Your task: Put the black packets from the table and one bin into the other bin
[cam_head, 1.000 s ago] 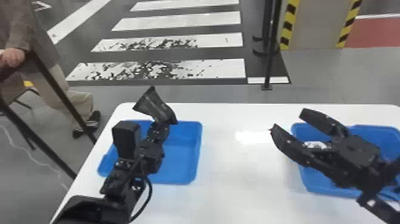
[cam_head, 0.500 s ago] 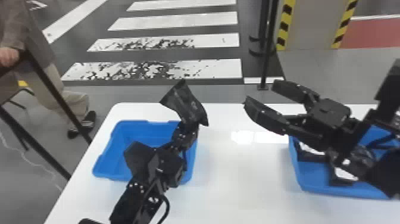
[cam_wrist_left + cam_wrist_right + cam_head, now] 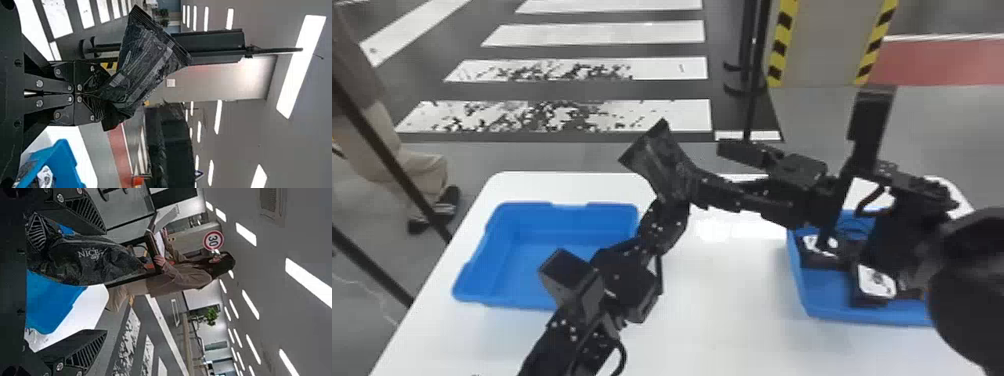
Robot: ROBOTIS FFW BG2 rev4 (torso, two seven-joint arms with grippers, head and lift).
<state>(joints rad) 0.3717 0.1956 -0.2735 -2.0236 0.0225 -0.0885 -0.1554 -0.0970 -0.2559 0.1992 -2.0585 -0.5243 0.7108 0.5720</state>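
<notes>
1. Black packet (image 3: 657, 157): up off the table, just above mid-frame in the head view, tilted, its loose end toward upper left.
2. Left gripper (image 3: 94, 94): pinched tight on the packet's lower end, most of the film sticking out past the tips.
3. Right gripper (image 3: 709, 170): fingers spread wide, centre-right of the head view. In the right wrist view the packet sits between them, nearer the upper finger in frame. Not gripped on this side; can't tell if that finger touches.
4. Looks like a handover, left to right. I'd centre the packet between the right fingers before closing, and take the body, clear of my left tips.
5. Close, check the hold, only then let go on the left. Releasing early probably drops it on the table (image 3: 722, 325); pulling while both hold could tear the film.
6. Right-hand bin (image 3: 872, 317): lower right of the head view, packets with white labels (image 3: 877, 282) inside. My guess for the destination.
7. Left-hand bin (image 3: 482, 260): left of the head view, no packets seen in its visible part.
8. After the swap, back the left arm off first, then lower the packet inside the walls.
</notes>
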